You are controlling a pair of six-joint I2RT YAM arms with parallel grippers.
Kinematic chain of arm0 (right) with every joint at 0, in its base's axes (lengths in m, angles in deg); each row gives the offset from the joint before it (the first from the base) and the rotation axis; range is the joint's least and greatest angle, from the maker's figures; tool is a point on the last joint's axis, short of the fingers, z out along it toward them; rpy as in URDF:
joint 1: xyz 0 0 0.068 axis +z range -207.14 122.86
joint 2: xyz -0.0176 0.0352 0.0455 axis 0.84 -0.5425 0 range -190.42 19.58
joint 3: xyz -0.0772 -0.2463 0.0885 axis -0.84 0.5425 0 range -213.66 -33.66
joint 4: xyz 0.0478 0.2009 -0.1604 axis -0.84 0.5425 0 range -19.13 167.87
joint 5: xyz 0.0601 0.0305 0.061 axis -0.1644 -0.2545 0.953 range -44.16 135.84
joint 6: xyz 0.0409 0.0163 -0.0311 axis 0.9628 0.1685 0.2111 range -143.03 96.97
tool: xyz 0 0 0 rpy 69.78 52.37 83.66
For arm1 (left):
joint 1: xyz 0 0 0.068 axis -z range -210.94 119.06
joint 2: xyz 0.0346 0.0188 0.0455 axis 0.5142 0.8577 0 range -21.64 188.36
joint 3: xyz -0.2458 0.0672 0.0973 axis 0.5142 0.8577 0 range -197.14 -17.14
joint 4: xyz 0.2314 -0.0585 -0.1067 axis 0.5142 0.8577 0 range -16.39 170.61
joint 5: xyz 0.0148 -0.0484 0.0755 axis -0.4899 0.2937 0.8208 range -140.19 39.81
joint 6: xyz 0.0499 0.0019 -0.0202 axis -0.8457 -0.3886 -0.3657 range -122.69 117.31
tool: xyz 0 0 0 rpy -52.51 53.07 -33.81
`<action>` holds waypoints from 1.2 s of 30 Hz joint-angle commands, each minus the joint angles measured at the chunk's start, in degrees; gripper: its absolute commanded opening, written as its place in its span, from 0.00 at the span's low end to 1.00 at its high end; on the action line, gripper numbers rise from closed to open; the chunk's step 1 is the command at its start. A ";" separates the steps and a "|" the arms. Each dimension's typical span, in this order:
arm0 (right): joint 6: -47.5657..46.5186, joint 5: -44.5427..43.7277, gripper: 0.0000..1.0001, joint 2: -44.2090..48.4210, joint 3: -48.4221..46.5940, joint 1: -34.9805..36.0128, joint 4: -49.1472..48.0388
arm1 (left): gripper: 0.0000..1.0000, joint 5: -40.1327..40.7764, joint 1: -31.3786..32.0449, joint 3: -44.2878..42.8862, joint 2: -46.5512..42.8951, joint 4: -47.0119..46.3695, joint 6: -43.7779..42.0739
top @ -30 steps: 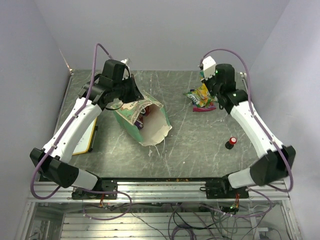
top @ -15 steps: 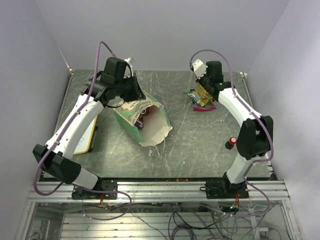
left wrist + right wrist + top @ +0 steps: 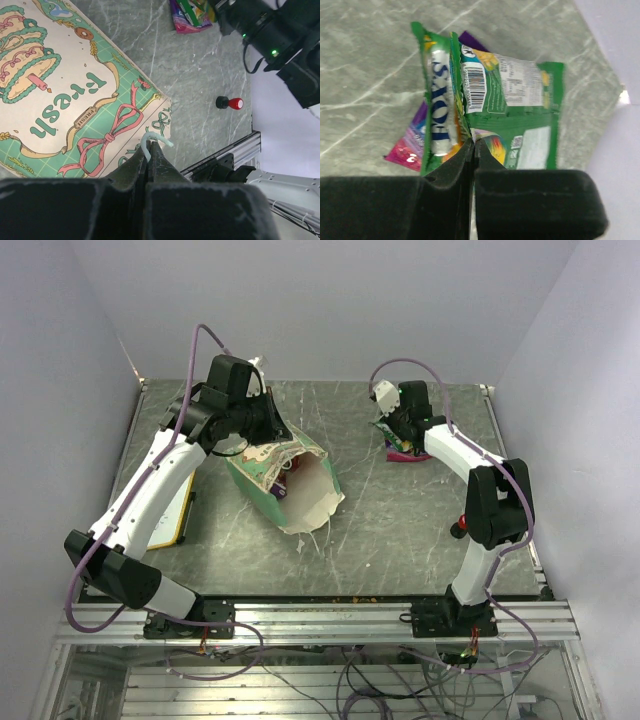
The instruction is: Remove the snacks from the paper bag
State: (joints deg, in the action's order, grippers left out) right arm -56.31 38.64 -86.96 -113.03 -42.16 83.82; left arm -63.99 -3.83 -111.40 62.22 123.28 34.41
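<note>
"Top external view: where's the bag (image 3: 262, 462)?"
"On its side on the table (image 3: 400, 530), left of centre, mouth toward the near right. The left gripper (image 3: 149, 146) is closed tight on its white handle (image 3: 159, 138)."
"And the snacks (image 3: 402, 440)?"
"2 packets lie far right. The right gripper (image 3: 472, 145) is clamped on the green packet (image 3: 520, 100) at its edge; it overlaps a purple packet (image 3: 410, 145)."

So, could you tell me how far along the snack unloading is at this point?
Done: a pink-purple packet lies on the table, outside the paper bag. In hand: the right end effector is shut on a green packet over it, while the left end effector pinches the bag's white string handle. Left: another packet seems to show inside the bag's mouth.
</note>
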 commanded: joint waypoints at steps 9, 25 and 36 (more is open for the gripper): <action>6.02 2.62 0.00 -1.23 6.80 0.69 -2.71 | 0.07 -1.35 -0.28 -0.09 -2.16 1.57 0.77; 16.80 13.78 0.44 19.17 10.16 0.79 2.32 | 0.07 -5.18 -0.29 -0.13 -2.42 0.16 -3.04; 25.81 25.95 0.45 40.37 30.09 17.48 -11.42 | 0.07 -7.12 -0.48 5.96 -4.55 -3.97 0.18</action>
State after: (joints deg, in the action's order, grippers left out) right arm -32.71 60.06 -52.87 -87.39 -32.57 78.82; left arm -69.56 -3.89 -106.04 59.90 121.90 33.54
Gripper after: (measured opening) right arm 0.449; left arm 0.075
